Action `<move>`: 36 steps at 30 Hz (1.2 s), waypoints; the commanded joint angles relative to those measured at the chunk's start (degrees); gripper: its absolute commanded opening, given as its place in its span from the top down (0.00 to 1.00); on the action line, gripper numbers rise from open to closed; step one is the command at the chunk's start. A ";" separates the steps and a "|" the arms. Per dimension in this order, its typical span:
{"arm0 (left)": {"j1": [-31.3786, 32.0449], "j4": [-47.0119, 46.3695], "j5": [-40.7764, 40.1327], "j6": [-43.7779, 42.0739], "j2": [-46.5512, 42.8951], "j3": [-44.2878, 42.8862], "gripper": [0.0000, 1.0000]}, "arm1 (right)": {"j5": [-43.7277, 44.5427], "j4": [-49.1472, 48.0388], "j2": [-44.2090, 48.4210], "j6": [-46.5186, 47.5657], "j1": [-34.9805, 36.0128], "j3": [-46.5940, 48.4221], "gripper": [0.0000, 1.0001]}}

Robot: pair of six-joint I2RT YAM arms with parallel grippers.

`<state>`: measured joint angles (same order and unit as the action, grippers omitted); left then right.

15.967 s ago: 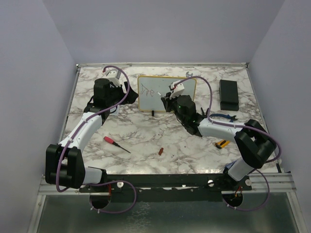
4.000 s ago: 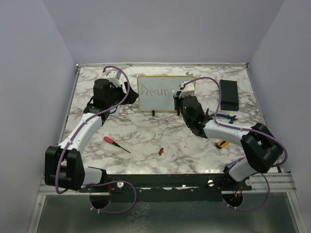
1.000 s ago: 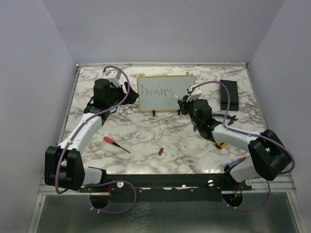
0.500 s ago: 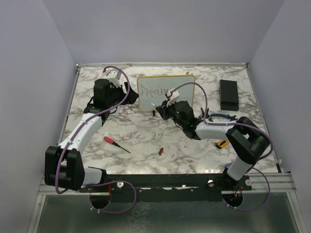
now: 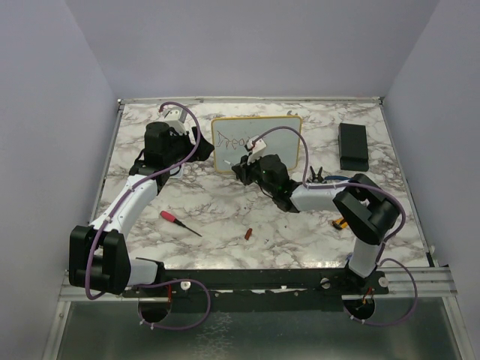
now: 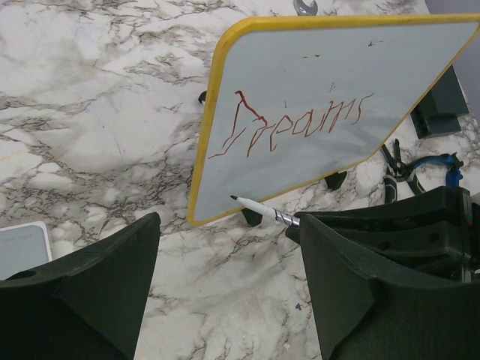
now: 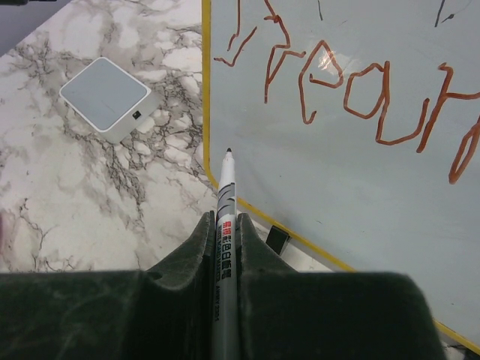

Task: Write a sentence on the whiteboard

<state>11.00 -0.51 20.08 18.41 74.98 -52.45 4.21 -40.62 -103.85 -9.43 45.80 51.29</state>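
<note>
The whiteboard with its yellow frame stands at the back middle, tilted on black feet. It also shows in the left wrist view and the right wrist view. One line of the sentence is on it in thin red-brown letters, "Dreams". My right gripper is shut on a white marker. The marker's tip sits just off the board's lower left corner. My left gripper is open and empty, left of the board.
A small grey square pad lies left of the board. A black box is at the back right. A red-handled screwdriver and a red cap lie in front. Blue-handled pliers and a yellow-black tool lie at the right.
The writing grew from "Dre" to "Dreams". My right gripper then swung with the marker from the end of the writing to the board's lower left corner. The left arm has not moved.
</note>
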 commanded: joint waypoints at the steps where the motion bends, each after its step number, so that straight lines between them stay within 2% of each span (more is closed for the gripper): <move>1: 0.28 -0.19 0.95 -0.03 -0.63 0.37 0.24 | 1.86 -0.73 -1.98 -0.25 0.52 1.85 0.99; 7: 0.29 -0.19 0.91 0.00 -0.63 0.37 0.24 | 4.38 0.19 -3.55 -0.59 0.56 3.22 0.99; 28: 0.28 -0.19 1.02 -0.12 -0.93 0.33 0.24 | 3.97 3.43 -7.13 -0.67 2.48 4.84 0.99; 36: 0.26 -0.19 0.97 -0.05 -1.20 0.33 0.24 | 8.43 4.23 -5.54 -1.98 3.24 2.89 0.99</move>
<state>11.00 -0.51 20.08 18.41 74.98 -52.45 8.03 -37.63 -109.84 -10.52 48.47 55.37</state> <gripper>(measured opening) 0.757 0.101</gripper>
